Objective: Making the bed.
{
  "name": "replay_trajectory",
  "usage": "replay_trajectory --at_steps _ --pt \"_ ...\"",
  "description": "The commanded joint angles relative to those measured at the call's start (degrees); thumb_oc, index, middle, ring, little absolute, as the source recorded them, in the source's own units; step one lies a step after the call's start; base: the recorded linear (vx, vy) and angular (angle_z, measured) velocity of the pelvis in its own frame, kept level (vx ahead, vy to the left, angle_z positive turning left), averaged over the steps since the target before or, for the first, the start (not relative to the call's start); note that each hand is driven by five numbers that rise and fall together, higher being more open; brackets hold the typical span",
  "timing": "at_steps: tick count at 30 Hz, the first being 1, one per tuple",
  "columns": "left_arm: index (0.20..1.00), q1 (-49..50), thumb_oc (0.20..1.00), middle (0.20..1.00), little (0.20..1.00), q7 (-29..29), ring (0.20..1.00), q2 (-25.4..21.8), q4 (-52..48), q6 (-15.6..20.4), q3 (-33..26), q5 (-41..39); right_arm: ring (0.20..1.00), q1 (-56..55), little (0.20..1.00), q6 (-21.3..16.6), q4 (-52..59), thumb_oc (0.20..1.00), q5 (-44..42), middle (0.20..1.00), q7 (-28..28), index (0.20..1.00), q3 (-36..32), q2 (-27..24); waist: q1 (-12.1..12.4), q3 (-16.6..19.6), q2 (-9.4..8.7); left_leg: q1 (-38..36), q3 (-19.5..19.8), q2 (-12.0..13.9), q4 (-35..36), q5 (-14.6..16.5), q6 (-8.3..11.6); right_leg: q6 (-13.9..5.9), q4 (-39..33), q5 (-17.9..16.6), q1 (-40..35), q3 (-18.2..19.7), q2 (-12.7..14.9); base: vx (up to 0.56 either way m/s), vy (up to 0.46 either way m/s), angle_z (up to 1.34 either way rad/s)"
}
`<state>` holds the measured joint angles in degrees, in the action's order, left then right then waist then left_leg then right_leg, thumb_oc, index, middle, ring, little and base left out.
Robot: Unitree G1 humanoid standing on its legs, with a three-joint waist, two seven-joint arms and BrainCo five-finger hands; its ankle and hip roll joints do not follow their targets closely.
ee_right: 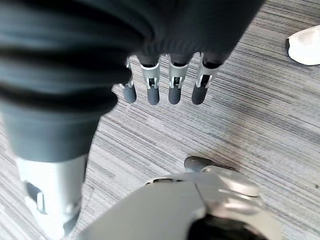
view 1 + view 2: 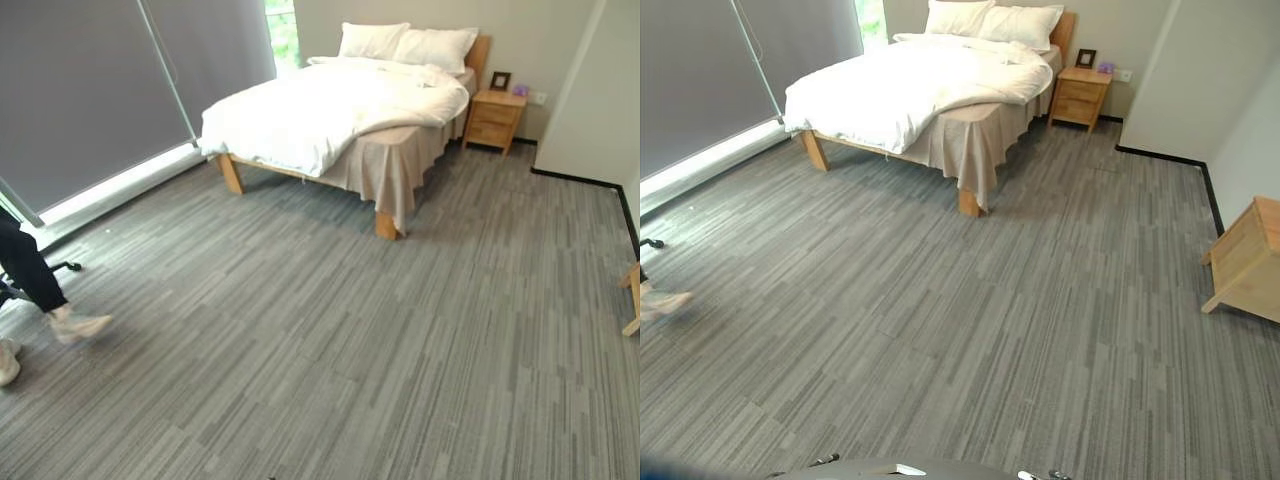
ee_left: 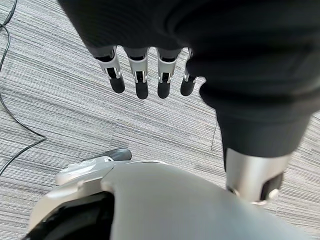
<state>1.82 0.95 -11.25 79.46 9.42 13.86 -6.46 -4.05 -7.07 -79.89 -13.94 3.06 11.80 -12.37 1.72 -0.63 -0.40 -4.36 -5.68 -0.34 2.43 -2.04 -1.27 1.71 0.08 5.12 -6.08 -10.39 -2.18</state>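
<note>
A wooden-framed bed [image 2: 232,172] stands far off at the back of the room. A rumpled white duvet [image 2: 320,110] lies skewed over it, hanging low on the window side and leaving the beige sheet [image 2: 385,160] bare at the foot corner. Two white pillows [image 2: 405,42] lean at the headboard. My left hand [image 3: 142,75] hangs over the grey floor, fingers straight, holding nothing. My right hand [image 1: 165,80] hangs the same way, open and empty.
A wooden nightstand [image 2: 495,118] stands right of the bed. A light wooden piece of furniture [image 2: 1248,260] sits at the right wall. A person's legs in white shoes [image 2: 78,325] are at the left, by the grey window blinds [image 2: 90,90]. Striped grey carpet [image 2: 350,340] lies between me and the bed.
</note>
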Motion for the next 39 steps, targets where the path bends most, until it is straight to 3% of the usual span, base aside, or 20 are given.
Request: replay_trajectory --at_steps 1,6,8,12,15,21,39 --pt "1.000 -4.67 1.000 1.000 1.000 -0.16 1.000 2.13 3.36 1.31 1.67 4.17 1.000 2.51 1.000 -0.47 -4.80 1.000 0.32 1.000 0.96 1.000 1.32 0.38 -0.32 0.63 -1.39 0.22 -2.81 -3.86 2.57 2.33 -0.42 -3.60 -5.08 -2.82 -1.60 -2.93 1.18 0.00 0.000 0.00" --pt "1.000 -5.84 1.000 1.000 1.000 1.12 1.000 1.67 3.51 1.20 2.27 2.88 1.000 3.08 1.000 -1.12 -3.31 1.000 -5.75 1.000 1.48 1.000 -1.59 -0.87 -1.07 1.32 -0.99 -0.17 -2.97 -3.86 2.57 2.92 -0.33 -3.64 -5.08 -2.63 -1.73 -2.39 1.21 0.04 0.019 0.00" --pt "1.000 -9.11 1.000 1.000 1.000 -0.46 1.000 -0.78 -2.04 2.86 5.51 4.16 1.000 4.27 1.000 -2.81 1.51 1.000 -10.40 1.000 1.09 1.000 -3.52 -3.54 -1.98 1.57 -0.53 -0.27 -3.22 -3.87 2.57 3.21 -0.30 -3.72 -5.08 -2.82 -1.59 -1.64 1.17 0.00 0.000 0.00" --pt "1.000 -11.99 1.000 1.000 1.000 -1.88 1.000 -3.01 -6.11 3.91 5.66 1.19 1.000 5.39 1.000 -4.34 8.45 1.000 -10.81 1.000 -0.40 1.000 -3.81 -5.89 -2.53 1.56 -0.18 -0.07 -3.45 -3.90 2.57 3.37 -0.28 -3.85 -5.08 -3.01 -1.28 -1.31 1.29 0.01 0.029 -0.04" --pt "1.000 -13.41 1.000 1.000 1.000 -3.06 1.000 -6.57 -18.02 5.10 4.57 -3.99 1.000 4.83 1.000 -4.98 24.45 1.000 -11.47 1.000 -1.60 1.000 -4.55 -8.89 -2.67 1.22 -0.07 0.31 -3.35 -4.06 2.57 3.18 -0.39 -4.13 -5.08 -3.34 -0.95 -1.47 1.49 0.01 0.027 -0.07" --pt "1.000 -7.86 1.000 1.000 1.000 -4.16 1.000 -8.37 -35.46 6.14 -0.62 -8.83 1.000 -0.86 1.000 -6.11 42.49 1.000 -8.71 1.000 -3.02 1.000 -7.40 -9.81 -2.41 0.50 -0.34 0.67 -2.81 -4.29 2.57 3.10 -0.67 -4.68 -5.08 -3.39 -0.75 -2.18 1.84 0.02 0.020 0.03" --pt "1.000 -5.34 1.000 1.000 1.000 -7.72 1.000 -7.64 -47.84 6.13 -5.21 -11.48 1.000 0.12 1.000 -6.72 55.19 1.000 -8.23 1.000 -4.04 1.000 -4.62 -7.88 -1.67 -2.68 -1.19 2.09 -3.72 -4.41 2.57 4.35 -1.56 -5.14 -4.37 -3.02 0.97 -2.11 2.59 0.07 0.038 -0.02"
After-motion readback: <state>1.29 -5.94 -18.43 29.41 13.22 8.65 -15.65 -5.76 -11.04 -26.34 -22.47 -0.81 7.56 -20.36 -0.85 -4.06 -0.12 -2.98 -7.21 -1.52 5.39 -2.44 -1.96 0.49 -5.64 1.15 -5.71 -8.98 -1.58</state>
